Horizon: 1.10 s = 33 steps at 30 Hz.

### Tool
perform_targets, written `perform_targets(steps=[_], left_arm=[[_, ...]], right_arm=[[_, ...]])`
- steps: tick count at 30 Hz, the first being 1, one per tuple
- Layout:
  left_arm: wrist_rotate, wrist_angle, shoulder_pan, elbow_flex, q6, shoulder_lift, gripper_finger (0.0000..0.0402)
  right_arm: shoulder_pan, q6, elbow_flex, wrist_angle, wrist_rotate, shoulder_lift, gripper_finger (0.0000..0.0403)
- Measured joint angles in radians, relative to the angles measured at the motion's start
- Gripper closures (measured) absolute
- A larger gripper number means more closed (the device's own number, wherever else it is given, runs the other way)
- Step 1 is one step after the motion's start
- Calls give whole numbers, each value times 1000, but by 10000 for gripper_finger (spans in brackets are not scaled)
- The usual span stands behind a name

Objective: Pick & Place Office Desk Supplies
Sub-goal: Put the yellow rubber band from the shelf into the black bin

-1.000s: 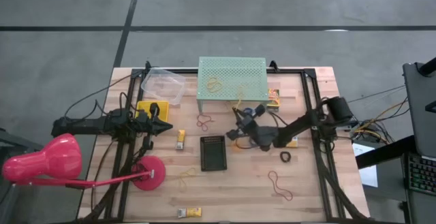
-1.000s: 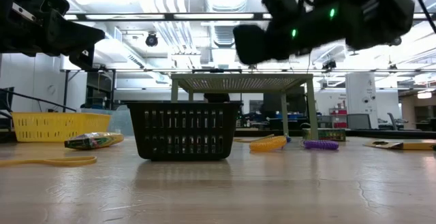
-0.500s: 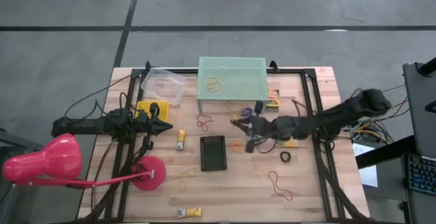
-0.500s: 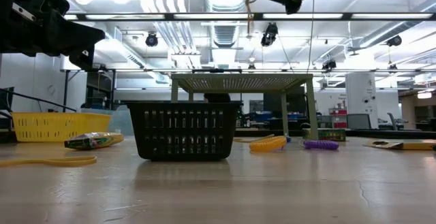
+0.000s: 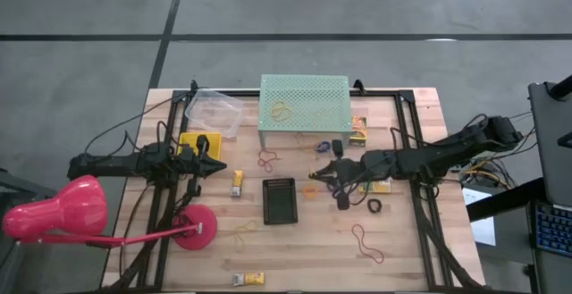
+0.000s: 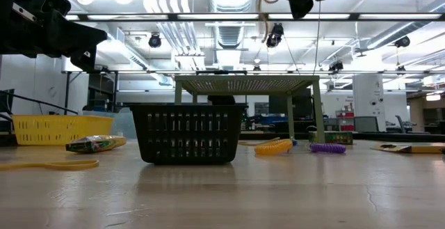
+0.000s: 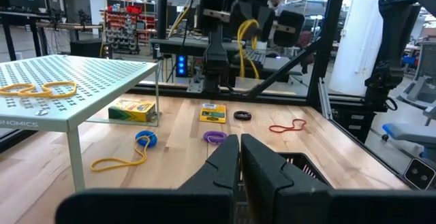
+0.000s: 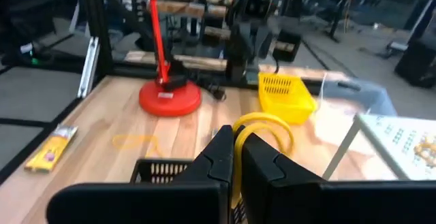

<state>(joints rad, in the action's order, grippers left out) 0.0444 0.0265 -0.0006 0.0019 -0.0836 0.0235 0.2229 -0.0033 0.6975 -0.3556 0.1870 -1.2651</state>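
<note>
Right fingers [image 8: 221,159] pinched shut on a yellow rubber band [image 8: 264,116], held up off the surface.
Light, limp and stretchy (loop dangling below the grip, likely to sway), so best taken across one strand, as here. Black basket [image 5: 265,201] near, at about eight o'clock of the grip, with open air above its rim. Mint-green stand [image 5: 304,102] at twelve o'clock of the basket, an edge to mind. Left fingers [image 7: 221,163] closed on nothing, waiting well off at nine o'clock beside the yellow bin [image 5: 190,142].
</note>
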Motion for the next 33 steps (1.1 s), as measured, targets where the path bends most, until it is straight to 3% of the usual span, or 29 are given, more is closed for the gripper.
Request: perform_targets(steps=[10,16,27,33], left_arm=[[0,0,0,0,0,0,378],[0,0,0,0,0,0,378],[0,0,0,0,0,3,378],[0,-3,0,0,0,23,378]], right_arm=[[0,51,32,3,-39,-112,394],[2,91,126,3,-111,-225,394],[2,168,511,382,-109,-481,394],[4,227,649,521,-109,-588,394]])
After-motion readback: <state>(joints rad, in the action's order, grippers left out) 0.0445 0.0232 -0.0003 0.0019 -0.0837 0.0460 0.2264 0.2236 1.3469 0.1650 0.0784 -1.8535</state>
